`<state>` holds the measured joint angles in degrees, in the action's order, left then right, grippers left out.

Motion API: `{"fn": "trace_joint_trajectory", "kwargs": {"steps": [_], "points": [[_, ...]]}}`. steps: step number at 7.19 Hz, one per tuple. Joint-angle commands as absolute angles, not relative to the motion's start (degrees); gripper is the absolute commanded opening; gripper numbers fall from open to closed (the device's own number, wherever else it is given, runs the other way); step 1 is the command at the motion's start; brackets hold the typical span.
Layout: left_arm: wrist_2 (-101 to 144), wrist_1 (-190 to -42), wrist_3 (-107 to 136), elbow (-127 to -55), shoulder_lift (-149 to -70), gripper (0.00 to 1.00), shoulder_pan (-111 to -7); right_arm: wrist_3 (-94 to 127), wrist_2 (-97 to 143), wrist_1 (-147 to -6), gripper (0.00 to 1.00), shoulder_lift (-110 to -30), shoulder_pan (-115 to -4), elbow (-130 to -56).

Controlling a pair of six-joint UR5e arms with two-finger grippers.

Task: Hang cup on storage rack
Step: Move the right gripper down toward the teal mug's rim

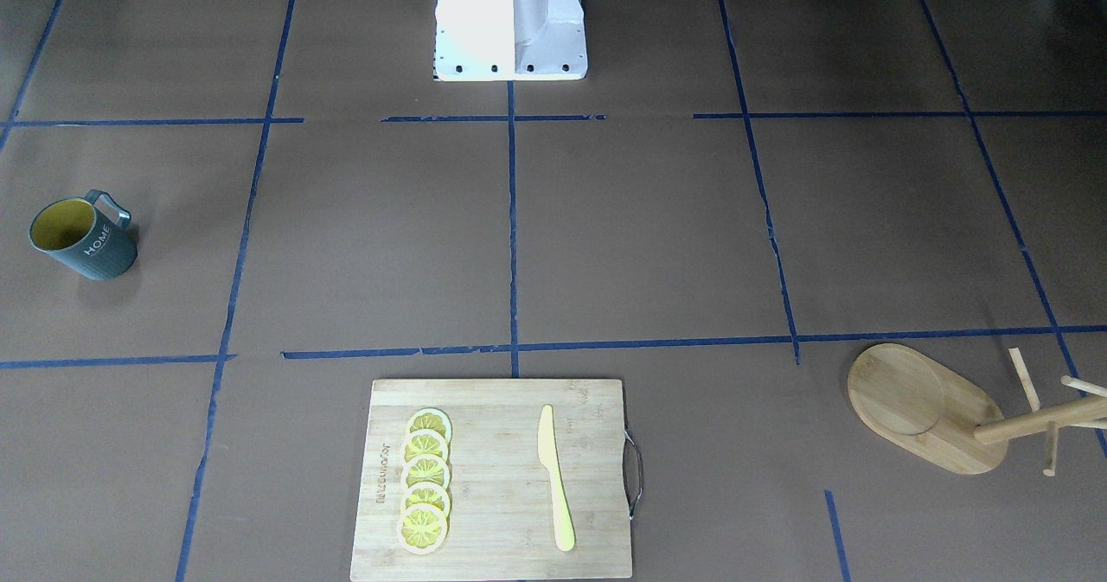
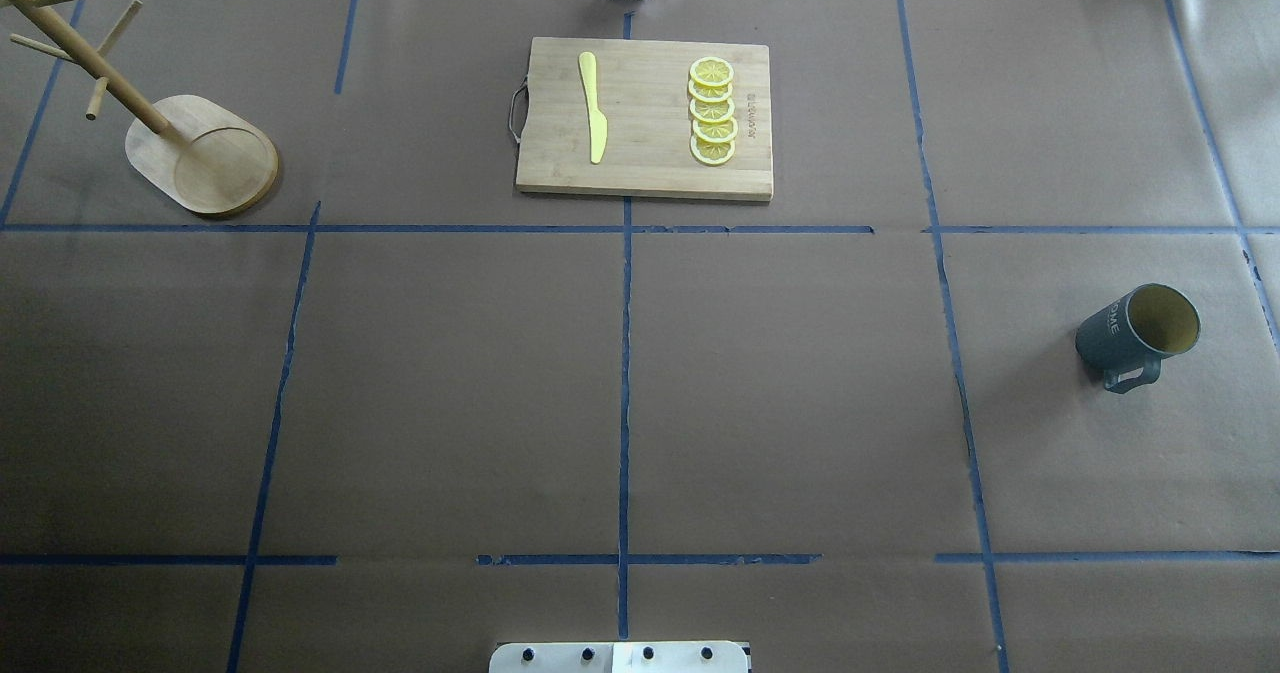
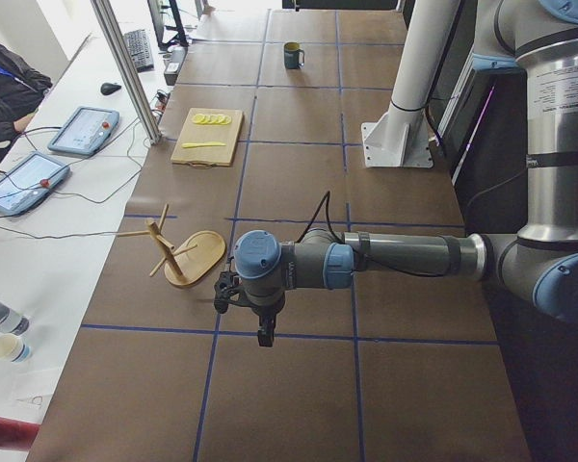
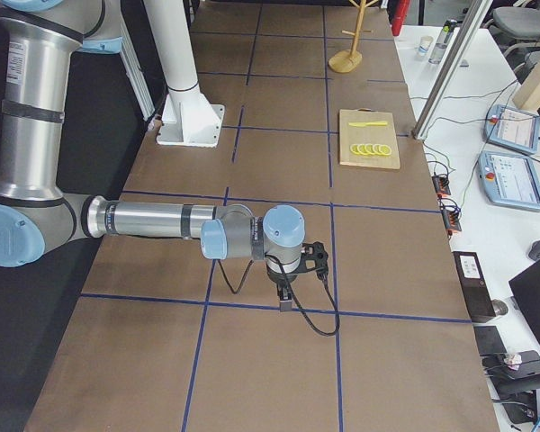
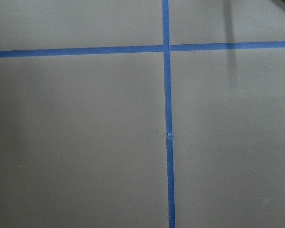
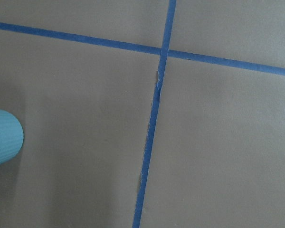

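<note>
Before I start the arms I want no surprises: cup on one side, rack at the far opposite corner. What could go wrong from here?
The cup sits far on the robot's right, the storage rack at the far left corner: likely a long carry or hand-over, where it may slip. The handle is small and the pegs thin, so threading may miss and nudge the rack.

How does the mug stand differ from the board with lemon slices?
The storage rack has an oval base and a post with pegs; the cutting board is a flat rectangle. The rack holds nothing; the board carries lemon slices and a yellow knife. Both are light wood.
</note>
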<state>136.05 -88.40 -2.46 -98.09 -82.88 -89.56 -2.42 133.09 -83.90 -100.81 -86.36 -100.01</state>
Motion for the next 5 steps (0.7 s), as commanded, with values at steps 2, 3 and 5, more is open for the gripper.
{"fn": "trace_joint_trajectory", "kwargs": {"steps": [2, 3, 5], "points": [[136.05, -88.42, -2.81, -98.00, -82.88, 1.00, -89.56, -2.29, 133.59, -80.45, 1.00, -100.72, -85.70, -100.28], [136.05, -88.33, -2.81, -98.09, -82.88, 1.00, -89.56, -2.29, 133.59, -77.11, 1.00, -100.72, -85.35, -100.37], [136.14, -88.42, -2.81, -98.00, -82.79, 1.00, -89.56, -2.11, 133.68, -73.75, 0.99, -98.55, -81.67, -100.55]]}}
